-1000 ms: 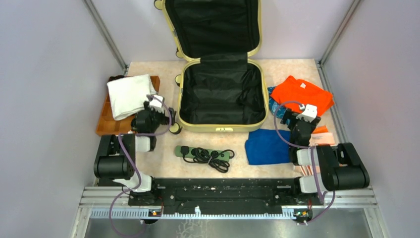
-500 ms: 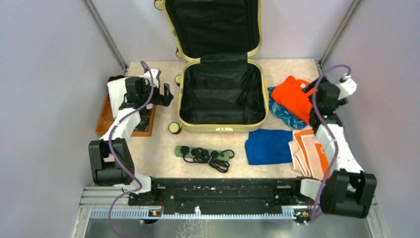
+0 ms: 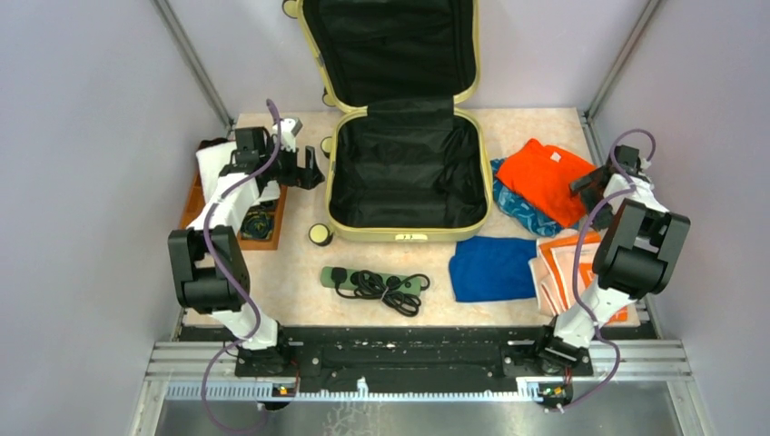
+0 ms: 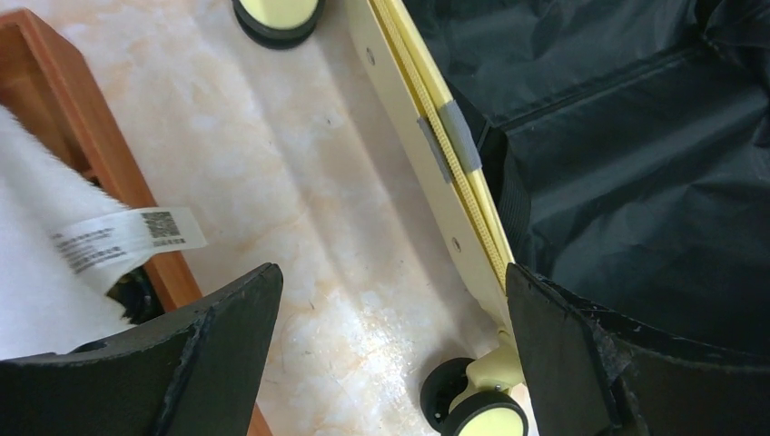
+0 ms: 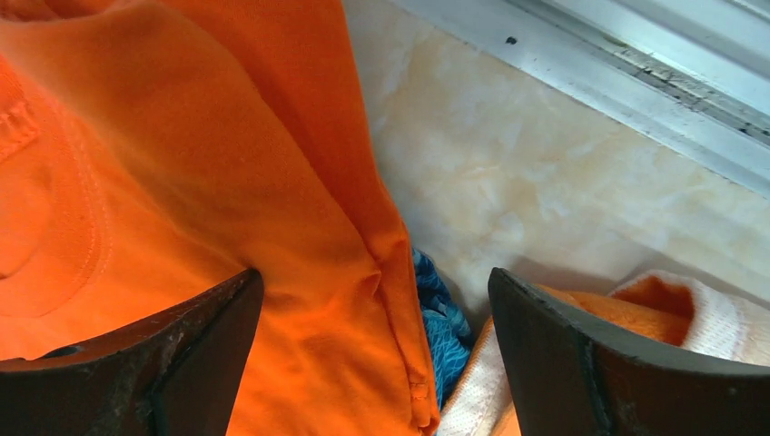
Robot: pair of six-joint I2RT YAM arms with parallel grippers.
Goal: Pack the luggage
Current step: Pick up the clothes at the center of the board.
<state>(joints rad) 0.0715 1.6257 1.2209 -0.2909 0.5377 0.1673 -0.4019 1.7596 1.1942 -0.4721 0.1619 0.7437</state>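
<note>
The luggage [image 3: 409, 173] lies open in the middle of the table, pale yellow with black lining, its lid [image 3: 390, 45] propped upright at the back. My left gripper [image 3: 306, 169] hangs open just left of it; in the left wrist view the left gripper [image 4: 392, 277] shows bare table between its fingers, the luggage rim [image 4: 436, 154] and a wheel [image 4: 472, 409] to the right. My right gripper [image 3: 588, 184] is open at the right edge of the orange shirt [image 3: 545, 173]. In the right wrist view the right gripper [image 5: 374, 277] straddles the shirt's hem [image 5: 182, 163], holding nothing.
A white towel [image 3: 218, 168] lies on a wooden tray [image 3: 195, 213] at the left. A green power strip [image 3: 372, 282] with coiled cable sits in front of the luggage. A folded blue cloth [image 3: 490, 268], a blue patterned cloth [image 3: 518, 204] and an orange-white cloth [image 3: 567, 272] lie at the right.
Both arms have shifted a little: the left to the gap between towel and luggage, the right out to the right side of the orange shirt. Both grippers stay open.
</note>
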